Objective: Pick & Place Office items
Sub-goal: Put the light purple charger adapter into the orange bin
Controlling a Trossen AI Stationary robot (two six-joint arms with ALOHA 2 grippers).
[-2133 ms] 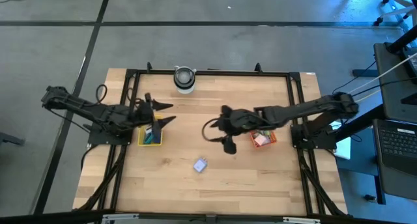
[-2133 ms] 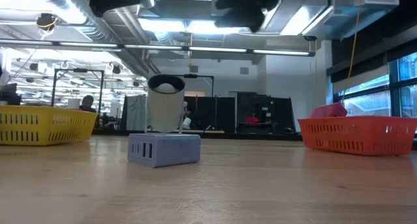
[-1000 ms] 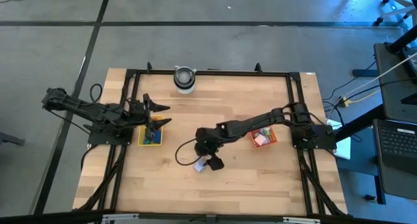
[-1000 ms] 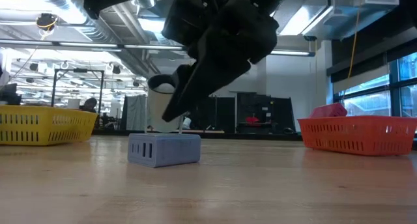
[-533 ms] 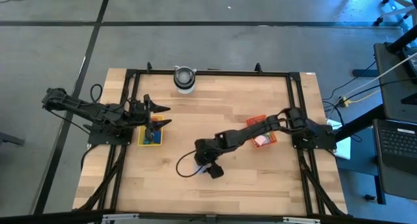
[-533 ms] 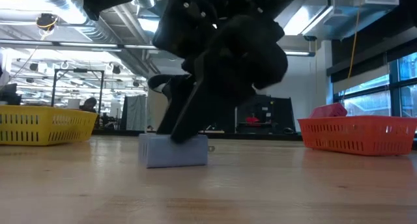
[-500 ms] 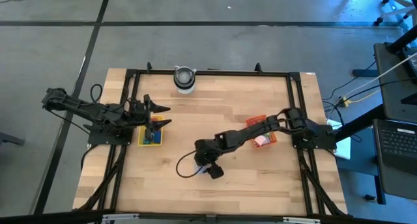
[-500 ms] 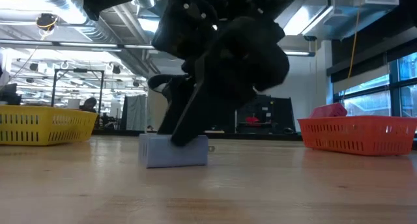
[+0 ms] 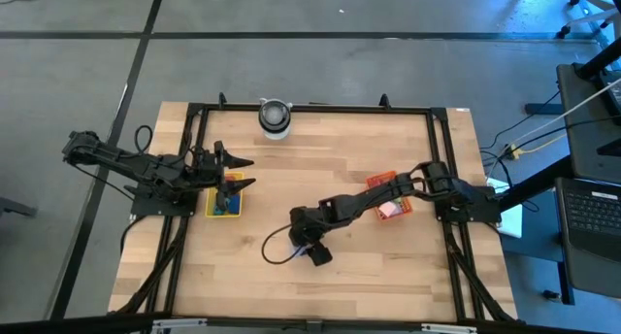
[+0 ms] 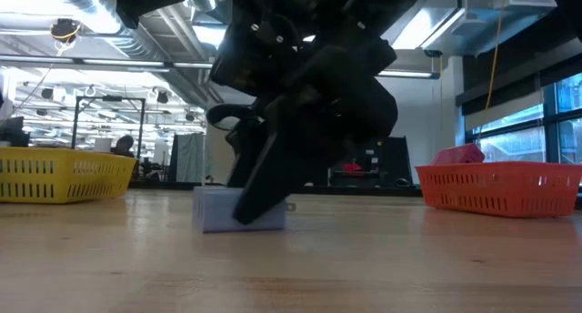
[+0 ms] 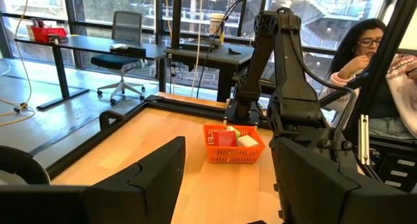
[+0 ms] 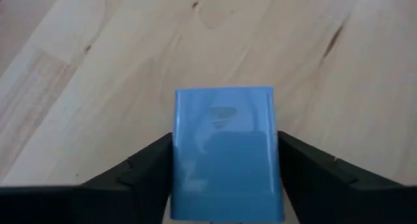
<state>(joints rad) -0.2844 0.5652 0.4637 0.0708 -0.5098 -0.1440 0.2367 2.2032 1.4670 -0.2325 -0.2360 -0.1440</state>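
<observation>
A blue-lavender block (image 12: 225,149), one of the office items, lies flat on the wooden table near its middle (image 10: 216,210). My right gripper (image 12: 225,185) slants down over it and hides it in the high view (image 9: 309,249), with one finger on each side of the block. My left gripper (image 11: 228,178) stands open and level at the table's left, above the yellow tray (image 9: 223,204), and touches nothing. The orange-red tray (image 9: 393,206) at the right holds a few small items. My right gripper has the block between its two still open fingers (image 12: 140,175), which lie beside the block's two opposite side faces (image 12: 181,152). The fingers come slanting down from the table's right. The block lies with its underside on the table.
A round grey-white cylinder (image 9: 275,117) stands at the far edge. The yellow tray (image 10: 55,172) and the orange-red tray (image 10: 500,190) sit at the left and right. A black frame runs round the table. A person (image 11: 365,48) sits beyond the right side.
My right gripper has sunk toward the table onto the block, its fingers coming down around it. The block has slid a little along the table and stays flat on it.
</observation>
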